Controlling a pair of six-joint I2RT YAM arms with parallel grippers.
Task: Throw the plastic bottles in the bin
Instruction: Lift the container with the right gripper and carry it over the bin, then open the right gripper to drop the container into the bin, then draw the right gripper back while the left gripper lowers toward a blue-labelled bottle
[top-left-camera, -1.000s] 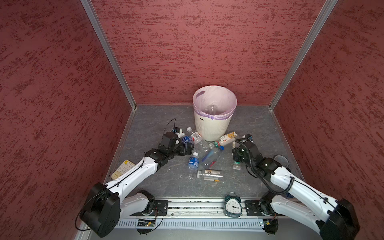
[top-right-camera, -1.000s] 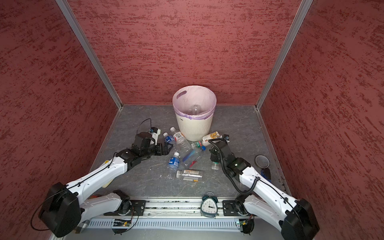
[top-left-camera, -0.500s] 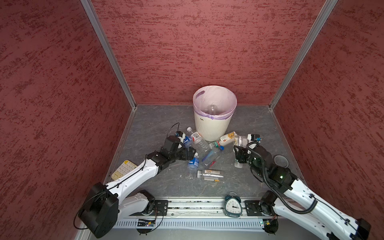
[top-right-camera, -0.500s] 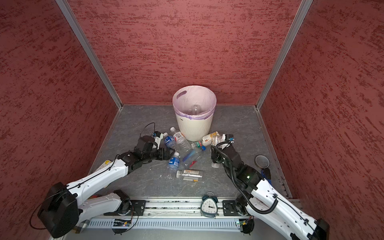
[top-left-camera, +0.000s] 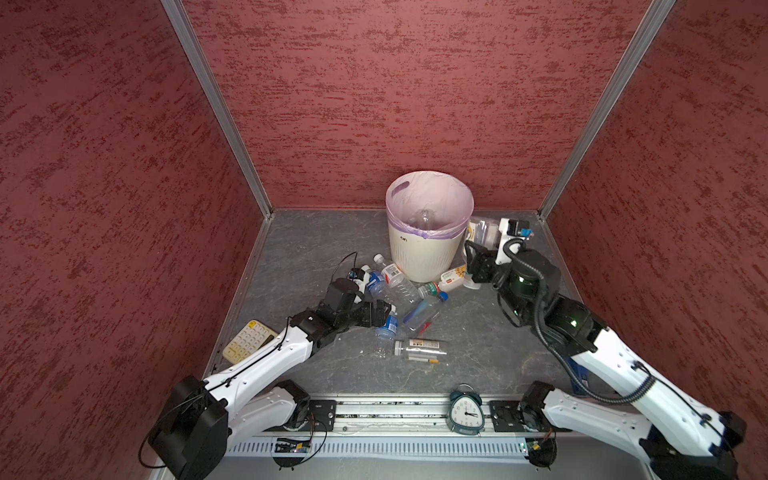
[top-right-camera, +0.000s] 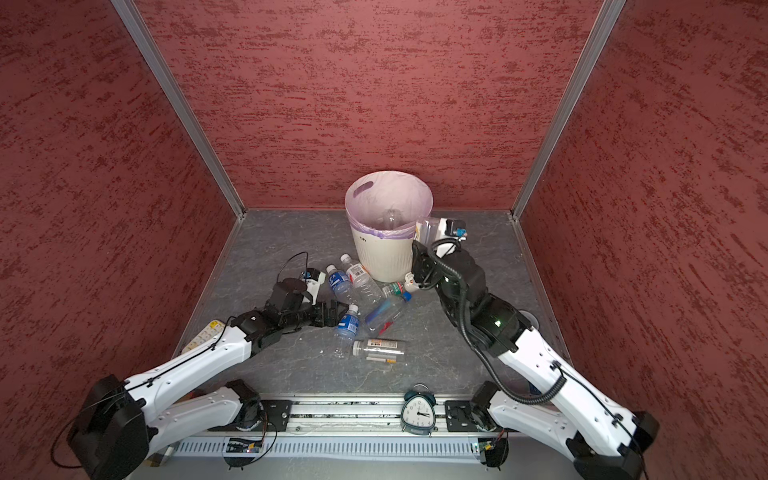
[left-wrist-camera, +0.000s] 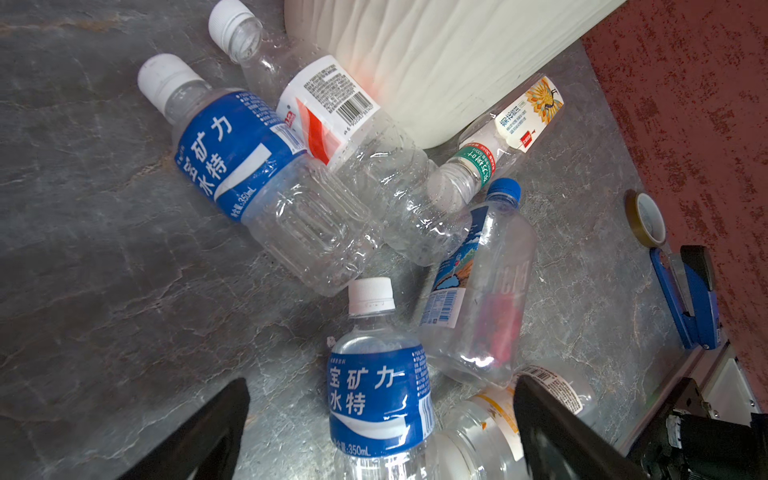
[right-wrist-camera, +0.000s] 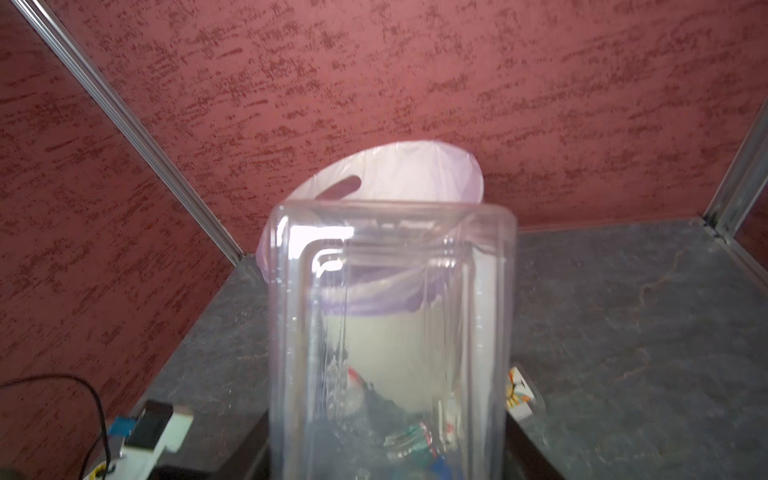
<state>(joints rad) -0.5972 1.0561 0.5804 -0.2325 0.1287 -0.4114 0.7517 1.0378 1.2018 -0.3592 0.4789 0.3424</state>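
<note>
The right gripper (top-left-camera: 477, 254) is clamped on a clear bottle (right-wrist-camera: 390, 332), holding it up just beside the rim of the bin (top-left-camera: 419, 257). The left gripper (left-wrist-camera: 382, 384) sits low with its jaws spread wide above a blue-labelled bottle (left-wrist-camera: 380, 403) lying on the floor (left-wrist-camera: 104, 270), not gripping it. More bottles (left-wrist-camera: 291, 195) lie heaped at the bin's foot.

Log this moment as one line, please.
left gripper: open above blue-label bottle | right gripper: shut on clear bottle, beside bin | bin: one bottle visible inside
</note>
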